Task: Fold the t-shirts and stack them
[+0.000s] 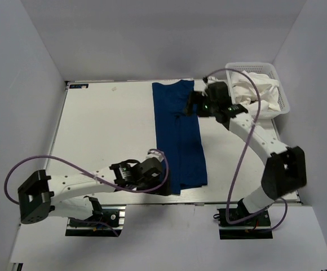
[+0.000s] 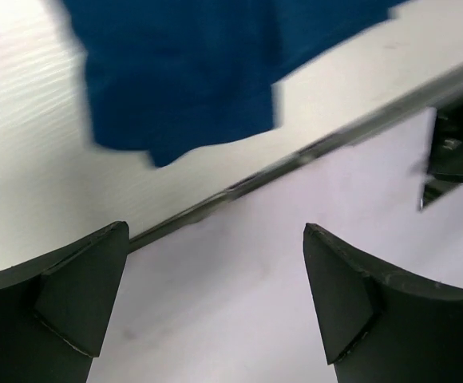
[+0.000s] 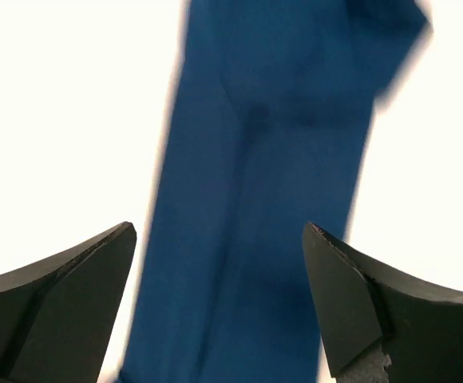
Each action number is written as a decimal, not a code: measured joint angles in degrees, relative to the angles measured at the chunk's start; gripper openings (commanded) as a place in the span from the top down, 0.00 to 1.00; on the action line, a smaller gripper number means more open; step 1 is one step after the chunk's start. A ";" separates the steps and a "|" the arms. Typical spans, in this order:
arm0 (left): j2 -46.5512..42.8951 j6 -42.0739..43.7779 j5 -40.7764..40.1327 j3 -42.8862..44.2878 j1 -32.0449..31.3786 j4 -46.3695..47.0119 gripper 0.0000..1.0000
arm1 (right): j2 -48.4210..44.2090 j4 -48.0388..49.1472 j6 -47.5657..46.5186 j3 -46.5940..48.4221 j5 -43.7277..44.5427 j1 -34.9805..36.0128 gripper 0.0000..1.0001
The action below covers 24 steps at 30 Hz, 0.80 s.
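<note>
The table point(image 1: 107, 130) sits boxed in by plain grey walls. At its far right corner is a white lattice basket point(image 1: 283, 97), and the white shirt point(image 1: 253, 87) is heaped in it, crumpled. The right arm slants across that corner, and its purple cable point(image 1: 245, 152) loops over the basket's front, so part of the white cloth is hidden.

The navy shirt point(image 1: 180, 141) lies flat in the middle of the table, folded to a long narrow strip running from the far edge to the near edge. A lengthwise crease shows down it, and the near end is uneven.

The right gripper point(image 1: 189, 106) hangs over the strip's far right side. In its wrist view the fingers point(image 3: 64, 303) stand wide apart with nothing between them — only navy cloth point(image 3: 271, 199) below.

The left gripper point(image 1: 164, 183) is at the strip's near left corner, by the table's metal edge rail point(image 2: 295, 155). Its fingers point(image 2: 80, 295) are also spread wide and empty — the shirt's corner point(image 2: 184, 80) lies just ahead of them, and I cannot tell whether they touch it.
</note>
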 measured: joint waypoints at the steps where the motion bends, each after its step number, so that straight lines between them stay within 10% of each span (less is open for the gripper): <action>1: -2.45 -0.87 -0.96 -2.60 0.31 0.07 0.01 | -4.02 1.16 1.49 -5.81 0.90 -0.17 0.10; 9: -3.30 -3.23 -5.90 -9.42 1.36 4.46 0.02 | -25.16 -0.28 12.44 -43.12 -0.13 -0.02 0.10; 19: 1.49 -1.51 -5.84 -12.76 4.59 15.30 0.28 | -37.16 -5.95 14.93 -56.98 -4.94 1.53 0.10; 24: 3.48 0.63 -2.86 -13.42 5.18 19.15 0.57 | -37.13 -5.18 15.87 -57.53 -7.98 2.21 0.19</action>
